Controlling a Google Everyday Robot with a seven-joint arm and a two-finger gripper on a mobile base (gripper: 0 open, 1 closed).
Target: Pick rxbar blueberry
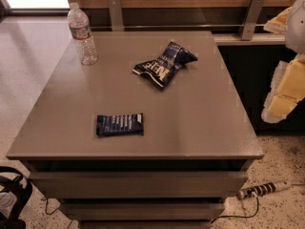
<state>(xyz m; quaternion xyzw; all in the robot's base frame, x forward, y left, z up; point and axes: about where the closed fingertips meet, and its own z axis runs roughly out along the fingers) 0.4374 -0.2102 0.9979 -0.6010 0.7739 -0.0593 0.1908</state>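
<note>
The rxbar blueberry (119,124) is a small flat dark-blue wrapper with rows of white lettering. It lies flat on the grey table top (190,113), near the front left. My gripper (274,68) hangs at the right edge of the view, beyond the table's right side and well away from the bar. Its two yellowish fingers (287,88) stand apart and hold nothing.
A larger puffy dark-blue snack bag (165,63) lies at the table's back centre. A clear water bottle (82,34) stands at the back left corner. A power strip (263,190) lies on the floor at the right. A wooden wall panel with metal brackets runs behind.
</note>
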